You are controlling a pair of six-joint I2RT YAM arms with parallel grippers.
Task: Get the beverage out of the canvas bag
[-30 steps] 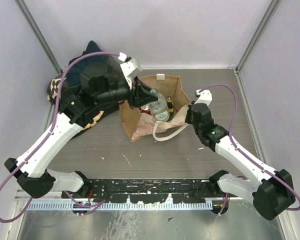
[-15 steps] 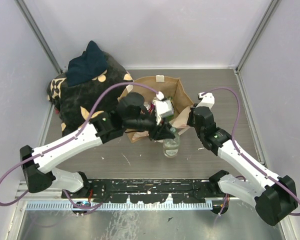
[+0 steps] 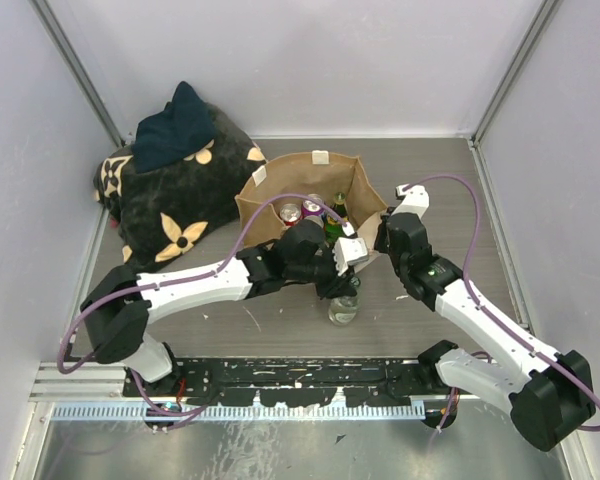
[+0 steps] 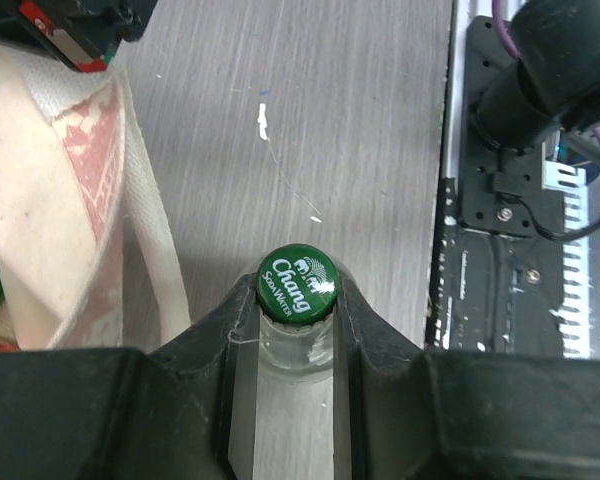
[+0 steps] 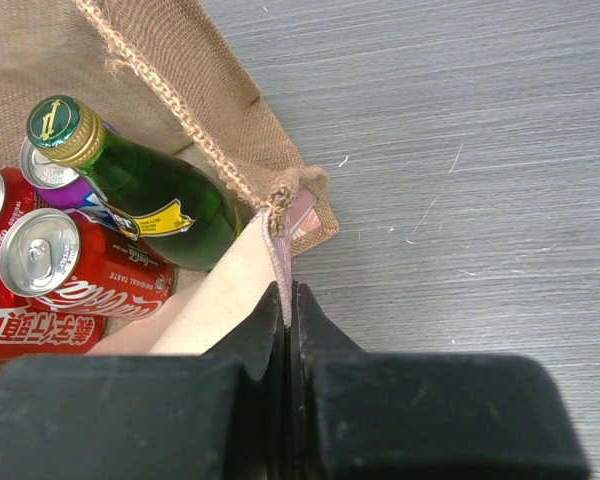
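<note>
The left gripper [image 4: 295, 335] is clamped around the neck of the beverage [image 3: 344, 308], a clear bottle whose green cap [image 4: 296, 286] reads "Chang Soda Water". It is upright just outside the canvas bag [image 3: 310, 165], at its 6 o'clock. The right gripper [image 5: 285, 300] pinches the bag's rim beside Coca-Cola cans [image 5: 85, 275]. Bare table [image 3: 270, 325] opens at the bottle's 8 o'clock, and the black base rail [image 3: 300, 372] lies at its 6 o'clock.

Our left hand [image 4: 295, 305] has carried the Chang soda water bottle [image 3: 344, 308] out of the canvas bag [image 3: 272, 192] and down onto the tabletop [image 3: 280, 326] just in front of it.
</note>
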